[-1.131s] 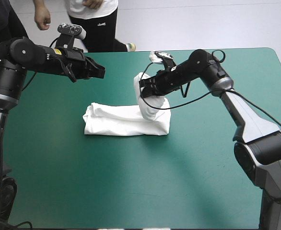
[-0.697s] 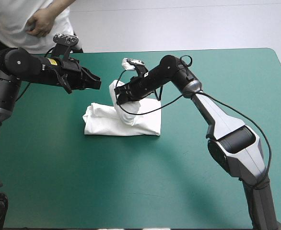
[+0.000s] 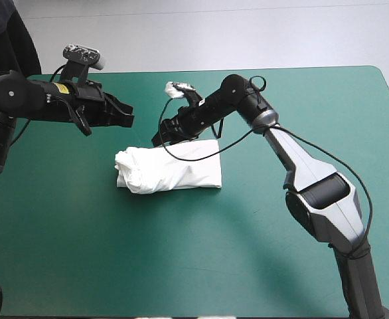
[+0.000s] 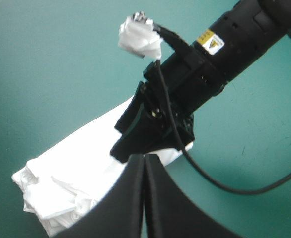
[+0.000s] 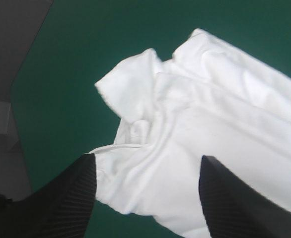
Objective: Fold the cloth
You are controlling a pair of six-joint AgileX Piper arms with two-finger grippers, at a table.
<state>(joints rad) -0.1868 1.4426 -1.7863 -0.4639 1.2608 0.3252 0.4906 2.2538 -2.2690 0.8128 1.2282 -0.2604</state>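
Nearest the robot, the teal-green cover runs wide. Then, left of the table's middle, here's the T-shirt: a folded white bundle lying flat, long side across the table. Its left end is crumpled and bunched, its right end smooth and square.

At the bundle's far edge sits the right gripper, well above the cloth. Its wrist view settles the question: the 2 black fingers stand wide apart, with white folds lying between and ahead of them and nothing clamped. The tips don't touch the cloth.

Beyond that and to the left, the left gripper hangs above the cover, apart from the T-shirt and aimed toward the right gripper. Its 2 fingers are pressed together in 1 pointed arch, holding nothing.

Now the obstructions. From the left wrist, the right gripper and its arm stand squarely in front of the bundle's far side and cover that part. The left gripper's own fingers block the cloth nearest them, so only the crumpled end and a strip of the smooth part show there. From the right wrist, the T-shirt runs out of view on 1 side. How many layers are stacked in the fold can't be made out in any view.
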